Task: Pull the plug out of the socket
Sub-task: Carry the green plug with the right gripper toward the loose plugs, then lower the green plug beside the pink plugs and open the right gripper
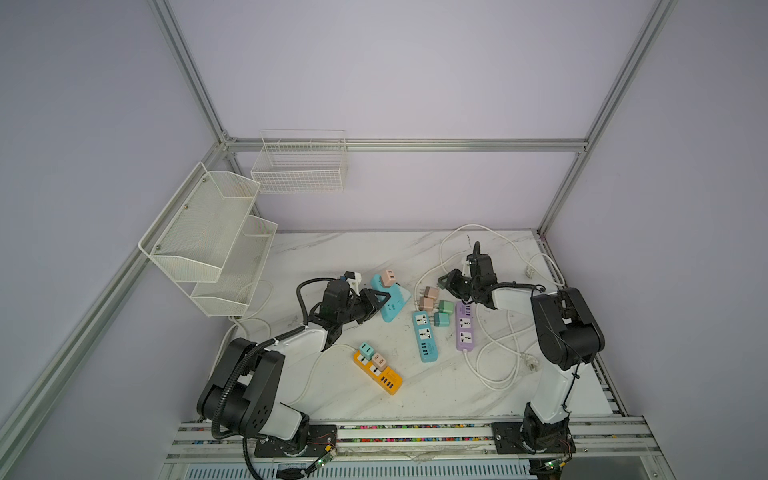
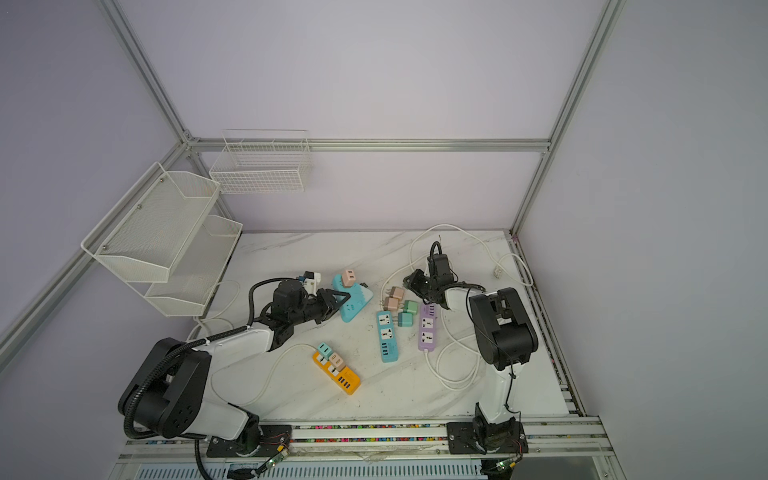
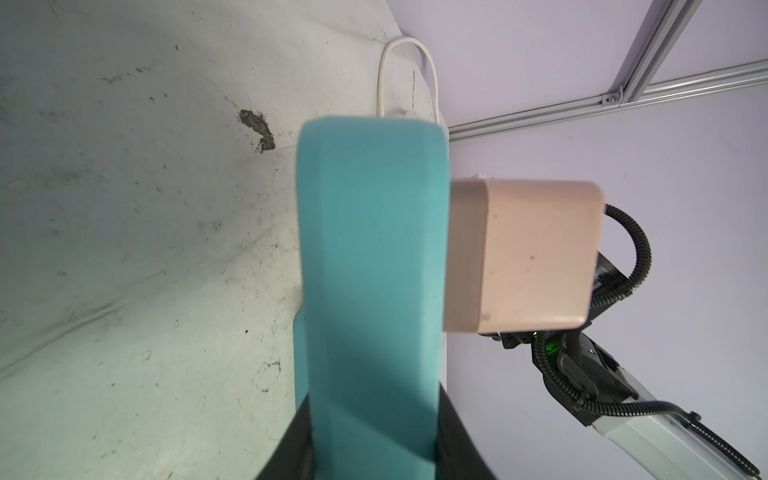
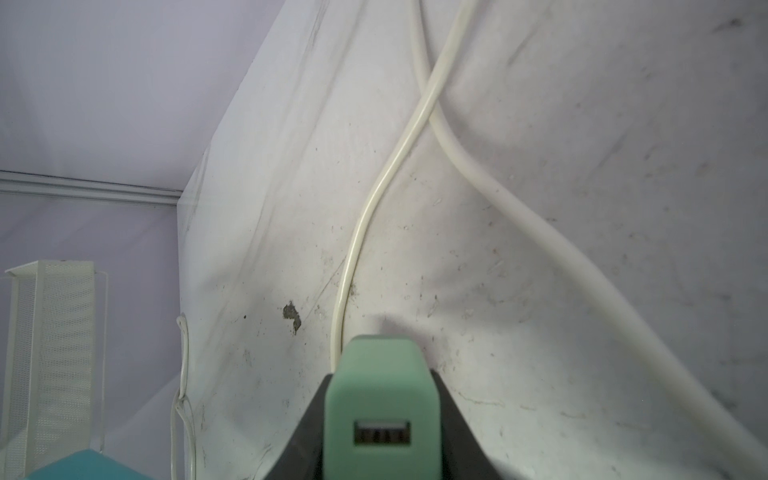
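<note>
The marble table [image 1: 436,395] carries an orange strip [image 1: 390,380], a blue strip [image 1: 424,336], a purple strip [image 1: 465,330] and loose white cords [image 4: 428,104].

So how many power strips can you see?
4: a teal one in the left pincer, an orange one nearer the front, a blue one and a purple one mid-table.

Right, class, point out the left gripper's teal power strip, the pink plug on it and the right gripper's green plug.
teal power strip [image 3: 370,270]: left wrist view, its side wall.
pink plug [image 3: 523,257]: left wrist view, its broad face.
green plug [image 4: 380,386]: right wrist view, above its USB port.
</note>
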Robot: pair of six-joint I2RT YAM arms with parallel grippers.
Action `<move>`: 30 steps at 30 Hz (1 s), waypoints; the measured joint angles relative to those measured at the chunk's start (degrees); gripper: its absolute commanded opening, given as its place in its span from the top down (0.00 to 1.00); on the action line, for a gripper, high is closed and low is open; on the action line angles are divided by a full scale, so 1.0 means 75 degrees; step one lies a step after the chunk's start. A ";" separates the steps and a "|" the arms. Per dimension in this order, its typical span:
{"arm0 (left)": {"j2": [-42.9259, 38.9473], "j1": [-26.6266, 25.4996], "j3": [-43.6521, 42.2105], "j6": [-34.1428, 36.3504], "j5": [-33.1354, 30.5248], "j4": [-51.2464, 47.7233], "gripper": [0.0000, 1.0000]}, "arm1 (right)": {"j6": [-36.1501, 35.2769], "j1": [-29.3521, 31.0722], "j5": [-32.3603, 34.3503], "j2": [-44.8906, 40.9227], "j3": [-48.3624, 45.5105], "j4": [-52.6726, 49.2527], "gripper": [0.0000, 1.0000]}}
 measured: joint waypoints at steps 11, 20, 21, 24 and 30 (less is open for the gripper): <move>0.0117 -0.0038 0.0000 0.0064 0.0111 0.0114 1.00 | 0.0009 -0.0041 0.0009 0.0781 0.0624 0.0326 0.61; 0.0189 -0.0038 0.0000 0.0079 0.0143 0.0154 1.00 | -0.0079 -0.0041 0.0152 0.0912 0.0676 0.0353 0.53; 0.0189 -0.0038 0.0000 0.0082 0.0146 0.0154 1.00 | -0.0111 -0.0041 0.0198 0.0909 0.0676 0.0318 0.52; 0.0189 -0.0038 0.0000 0.0128 0.0169 0.0157 1.00 | -0.0274 -0.0041 0.0323 0.0892 0.0685 0.0061 0.48; 0.0187 -0.0041 0.0006 0.0396 0.0210 0.0079 1.00 | -0.0781 -0.0041 0.0647 0.0501 0.0691 -0.0691 0.41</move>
